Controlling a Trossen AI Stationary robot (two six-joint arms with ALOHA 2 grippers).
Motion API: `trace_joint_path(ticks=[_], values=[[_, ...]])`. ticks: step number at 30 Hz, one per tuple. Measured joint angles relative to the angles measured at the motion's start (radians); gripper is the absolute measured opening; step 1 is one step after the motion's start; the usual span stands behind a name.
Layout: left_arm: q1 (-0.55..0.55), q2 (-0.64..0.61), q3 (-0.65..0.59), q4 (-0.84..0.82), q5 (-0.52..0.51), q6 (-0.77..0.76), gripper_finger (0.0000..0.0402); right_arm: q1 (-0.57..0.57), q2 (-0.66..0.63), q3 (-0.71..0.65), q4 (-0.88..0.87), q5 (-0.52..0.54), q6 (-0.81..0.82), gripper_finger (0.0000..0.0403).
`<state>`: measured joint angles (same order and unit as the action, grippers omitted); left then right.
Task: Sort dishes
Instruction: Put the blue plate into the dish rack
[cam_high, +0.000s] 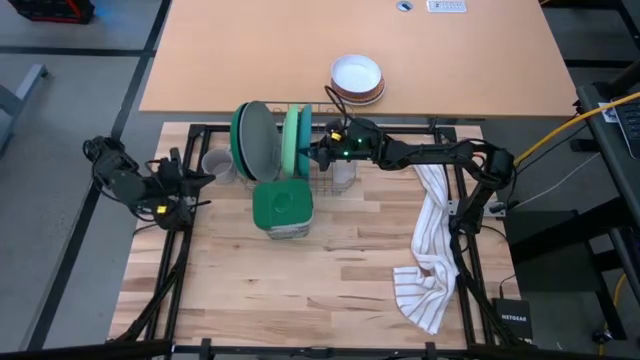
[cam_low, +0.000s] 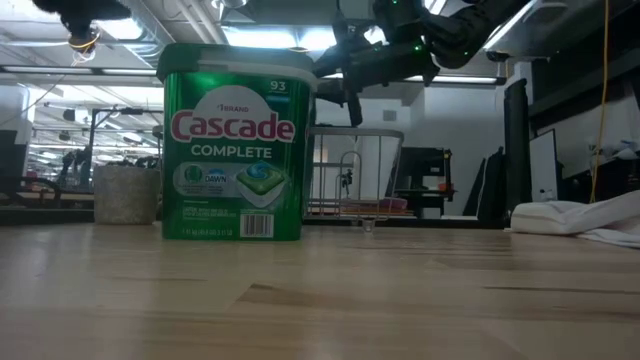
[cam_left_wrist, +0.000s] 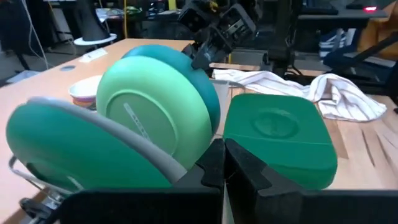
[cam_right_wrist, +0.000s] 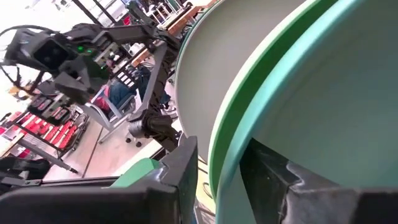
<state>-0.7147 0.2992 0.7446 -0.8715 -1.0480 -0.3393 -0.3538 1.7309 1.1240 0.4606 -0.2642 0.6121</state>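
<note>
Right end effector (cam_right_wrist: 217, 171) pinches teal plate (cam_right_wrist: 323, 124) rim (high view shows this).

From here, a pale wooden desk (cam_high: 350, 50) stands at twelve o'clock beyond the worktable, on grey floor (cam_high: 60, 130). Bright ceiling strip lights (cam_low: 270, 38) run overhead. Dark shelving and equipment racks (cam_low: 520, 150) crowd the room toward two o'clock.

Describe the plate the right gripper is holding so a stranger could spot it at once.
Start at the green Cascade tub in the middle of the wooden table; just behind it a wire rack holds plates upright. The teal plate is the rightmost one, with the right gripper pinching its rim. It is bluer than the light green plate against it.
</note>
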Motion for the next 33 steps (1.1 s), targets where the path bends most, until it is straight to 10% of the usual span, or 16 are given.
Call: trace_joint_path(ticks=[13,33], values=[[0.000,-0.257,-0.215,0.429,0.183,0.447,0.0001,0.000,0.000,0.000,0.000,-0.019,-0.076,0.0120],[0.029,-0.294,-0.413,0.534,0.182,0.367,0.0001,0.001,-0.049,0.000,-0.211,0.069,-0.122,0.0120]])
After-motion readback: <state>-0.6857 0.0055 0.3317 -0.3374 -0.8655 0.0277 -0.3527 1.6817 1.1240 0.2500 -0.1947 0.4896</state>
